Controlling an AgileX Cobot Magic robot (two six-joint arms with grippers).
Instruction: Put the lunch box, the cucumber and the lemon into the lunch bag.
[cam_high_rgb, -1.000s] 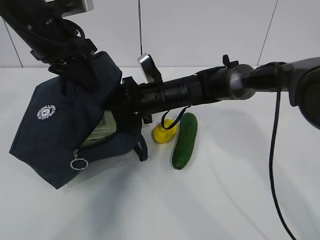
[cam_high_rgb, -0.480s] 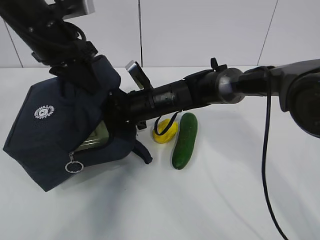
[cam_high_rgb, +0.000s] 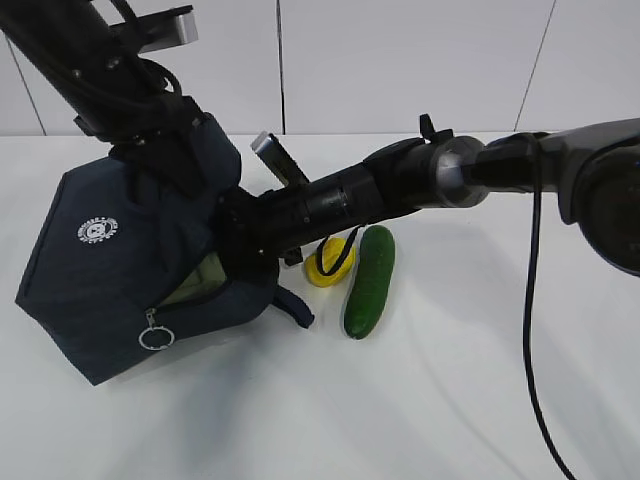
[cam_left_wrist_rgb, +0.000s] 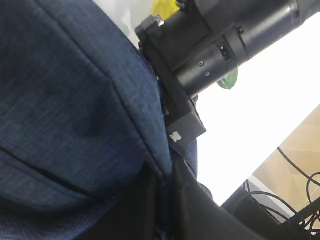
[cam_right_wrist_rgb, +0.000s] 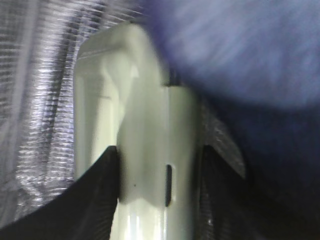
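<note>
Right wrist view shows the right gripper (cam_right_wrist_rgb: 157, 160) clamped on the box (cam_right_wrist_rgb: 135, 125) inside the bag (cam_high_rgb: 120, 250), which the left gripper pinches by its top, so next it should release and fetch lemon (cam_high_rgb: 330, 262) or cucumber (cam_high_rgb: 369, 282).

L tool (cam_high_rgb: 150, 150) shut up top-left; R tool (cam_right_wrist_rgb: 160, 200) half-spread, R arm stretched leftward.

Round white logo (cam_high_rgb: 93, 231) printed on the navy lunch bag (cam_high_rgb: 120, 280), at about ten o'clock on its side panel in the exterior view; ring of lettering around a centre mark, too small to read. Small white mark (cam_left_wrist_rgb: 175, 136) on a black bracket in the left wrist view, not legible. Nothing else readable.
</note>
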